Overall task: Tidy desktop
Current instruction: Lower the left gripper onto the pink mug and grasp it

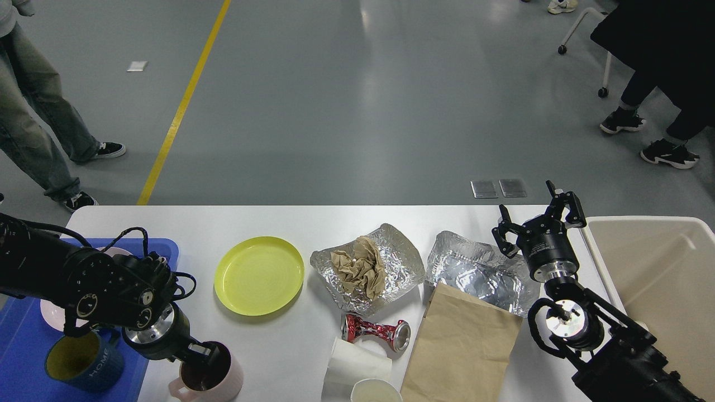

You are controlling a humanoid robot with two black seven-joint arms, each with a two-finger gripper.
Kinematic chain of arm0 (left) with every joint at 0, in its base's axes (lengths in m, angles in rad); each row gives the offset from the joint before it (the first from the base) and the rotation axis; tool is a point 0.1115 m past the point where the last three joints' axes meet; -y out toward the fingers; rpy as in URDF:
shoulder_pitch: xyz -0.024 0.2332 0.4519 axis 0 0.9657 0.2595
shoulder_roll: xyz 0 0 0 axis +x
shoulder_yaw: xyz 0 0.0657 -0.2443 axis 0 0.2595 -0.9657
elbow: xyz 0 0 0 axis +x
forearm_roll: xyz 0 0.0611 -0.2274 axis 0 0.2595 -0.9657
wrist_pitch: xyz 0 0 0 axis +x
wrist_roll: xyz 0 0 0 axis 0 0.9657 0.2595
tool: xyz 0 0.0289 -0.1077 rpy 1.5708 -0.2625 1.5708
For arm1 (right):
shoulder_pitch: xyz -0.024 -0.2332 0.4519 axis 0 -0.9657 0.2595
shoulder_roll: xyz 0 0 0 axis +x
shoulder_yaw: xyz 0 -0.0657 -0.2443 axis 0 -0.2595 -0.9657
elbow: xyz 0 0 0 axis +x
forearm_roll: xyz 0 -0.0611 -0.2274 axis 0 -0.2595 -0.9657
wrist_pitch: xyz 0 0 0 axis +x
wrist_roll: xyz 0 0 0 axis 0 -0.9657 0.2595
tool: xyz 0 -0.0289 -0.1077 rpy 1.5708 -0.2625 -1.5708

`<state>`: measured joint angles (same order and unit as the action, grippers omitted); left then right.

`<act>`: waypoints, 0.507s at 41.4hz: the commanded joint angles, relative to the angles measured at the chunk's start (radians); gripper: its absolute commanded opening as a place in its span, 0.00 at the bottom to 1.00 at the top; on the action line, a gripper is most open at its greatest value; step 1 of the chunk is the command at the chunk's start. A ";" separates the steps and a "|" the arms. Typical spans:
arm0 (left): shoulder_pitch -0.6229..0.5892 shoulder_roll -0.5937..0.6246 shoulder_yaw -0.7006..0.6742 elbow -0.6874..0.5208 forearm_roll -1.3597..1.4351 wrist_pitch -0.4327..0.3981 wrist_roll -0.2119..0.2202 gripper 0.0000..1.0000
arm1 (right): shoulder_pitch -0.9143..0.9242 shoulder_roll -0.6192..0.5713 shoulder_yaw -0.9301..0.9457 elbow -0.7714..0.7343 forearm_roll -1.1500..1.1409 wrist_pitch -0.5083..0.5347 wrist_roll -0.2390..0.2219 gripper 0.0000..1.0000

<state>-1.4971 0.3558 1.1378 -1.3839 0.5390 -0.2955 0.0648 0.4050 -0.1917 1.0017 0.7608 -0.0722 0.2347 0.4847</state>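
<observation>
I count two mugs, a blue one (84,360) at lower left and a pink one (209,371) beside it. There are two plates, a yellow one (259,275) left of centre and a pale pink one (53,312) at far left, mostly hidden. Two crumpled foil trays sit mid-frame, one (391,262) at centre and one (475,273) to its right. I see one paper wad (358,271), one crushed can (375,330), one brown bag (463,346), one white roll (357,365), one cup (375,392) at bottom centre, one blue tray (17,346), and one beige bin (665,290) at right.
</observation>
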 commanded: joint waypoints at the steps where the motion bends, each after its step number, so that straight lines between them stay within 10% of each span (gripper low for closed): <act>1: 0.017 0.002 -0.001 0.005 -0.014 0.007 0.001 0.36 | 0.002 0.000 0.000 0.000 0.000 0.000 0.000 1.00; 11: 0.014 0.011 0.000 0.016 -0.019 -0.020 0.000 0.00 | 0.000 0.000 0.000 0.000 0.000 0.000 0.000 1.00; 21: 0.009 0.012 -0.001 0.023 -0.020 -0.043 0.000 0.00 | 0.000 0.000 0.000 0.000 0.000 0.000 0.000 1.00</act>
<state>-1.4863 0.3683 1.1370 -1.3617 0.5192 -0.3371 0.0653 0.4050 -0.1918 1.0017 0.7608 -0.0721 0.2347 0.4847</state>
